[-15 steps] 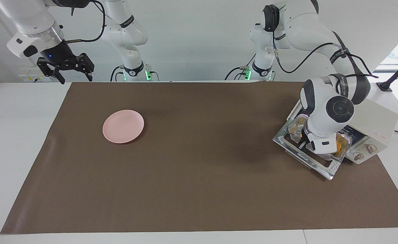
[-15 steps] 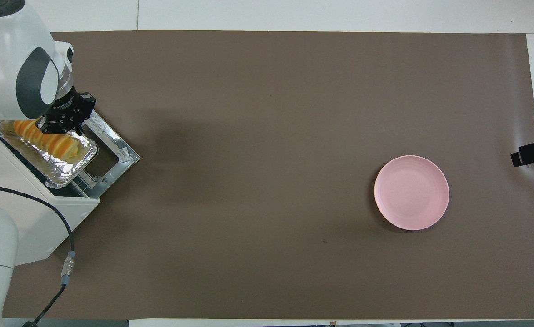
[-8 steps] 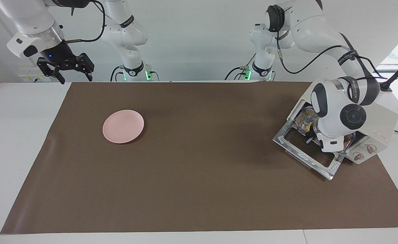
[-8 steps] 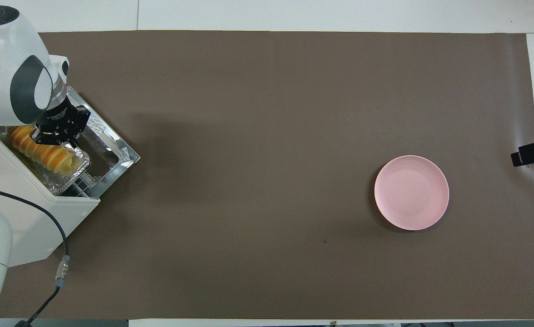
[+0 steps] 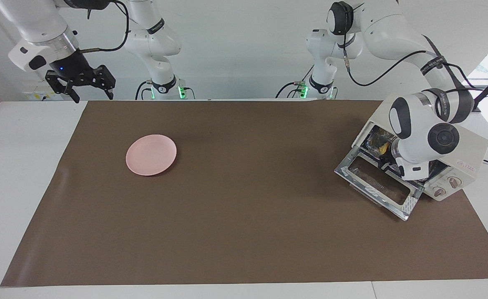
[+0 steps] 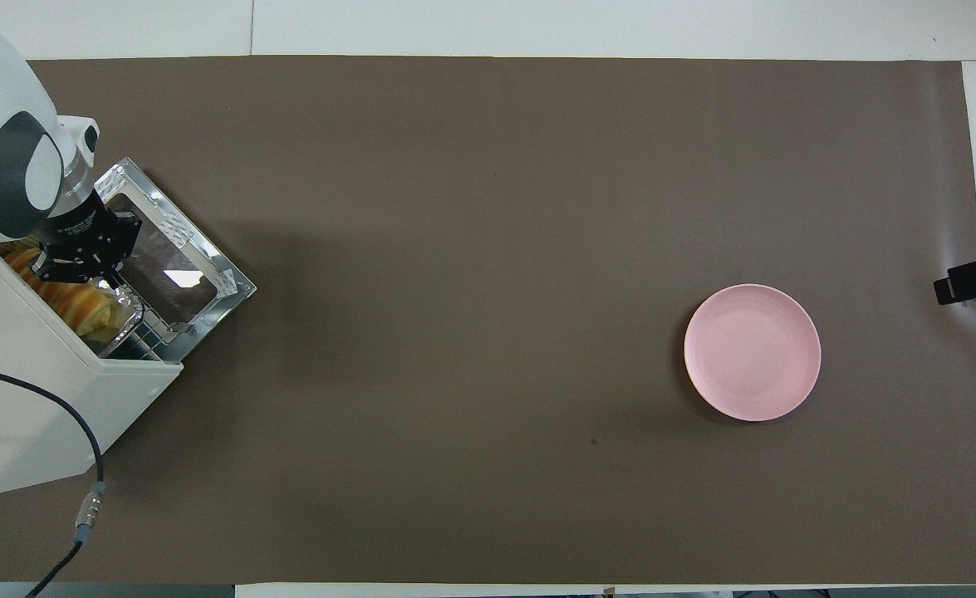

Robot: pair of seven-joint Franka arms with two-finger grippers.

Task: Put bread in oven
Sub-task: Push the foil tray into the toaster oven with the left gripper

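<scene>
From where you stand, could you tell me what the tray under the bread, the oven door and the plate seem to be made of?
The tray looks like thin aluminium foil: silver, crinkled, glinting. The oven door seems to be a bright metal frame around a glass pane, which shows a white glare patch. The plate is matte pink with no sharp highlights, probably plastic, though glazed ceramic cannot be ruled out.

A: Non-task items, as observed?
B: Pink plate [image 5: 151, 154], round, flat on the brown mat [image 5: 244, 216], toward the right arm's end of the table. Nothing on it.
A: The mat?
B: Covers most of the white table [image 5: 23, 174]; bare table shows at both ends and along the edge farthest from the robots.
A: Anything else?
B: Foil tray [image 6: 122, 320], crinkled silver, only a corner showing. A black cable [image 6: 80, 432] trails off at the left arm's end
</scene>
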